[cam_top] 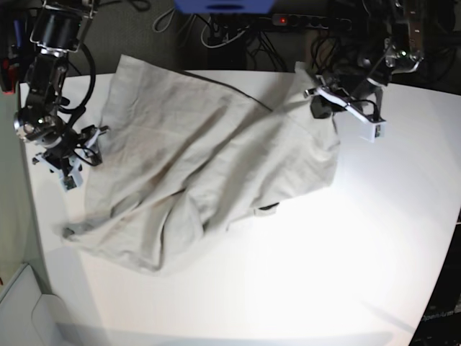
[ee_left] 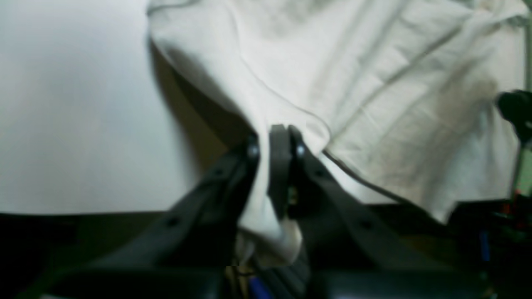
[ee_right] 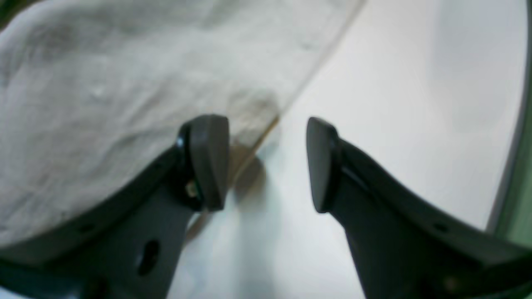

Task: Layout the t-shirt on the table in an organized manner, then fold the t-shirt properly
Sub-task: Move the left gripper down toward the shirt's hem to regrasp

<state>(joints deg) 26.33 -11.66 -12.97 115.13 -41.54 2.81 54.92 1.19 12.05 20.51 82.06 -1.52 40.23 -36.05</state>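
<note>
T-shirt [cam_top: 194,173] rumpled on your desk [cam_top: 346,252], long axis lower left to upper right. Left gripper [ee_left: 274,139] pinches its upper-right edge; right gripper [ee_right: 268,162] gapes empty at left edge.

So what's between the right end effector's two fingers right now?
The t-shirt's edge and bare table, seen in the right wrist view; the t-shirt hem lies beside the left-hand finger of the open right end effector.
</note>
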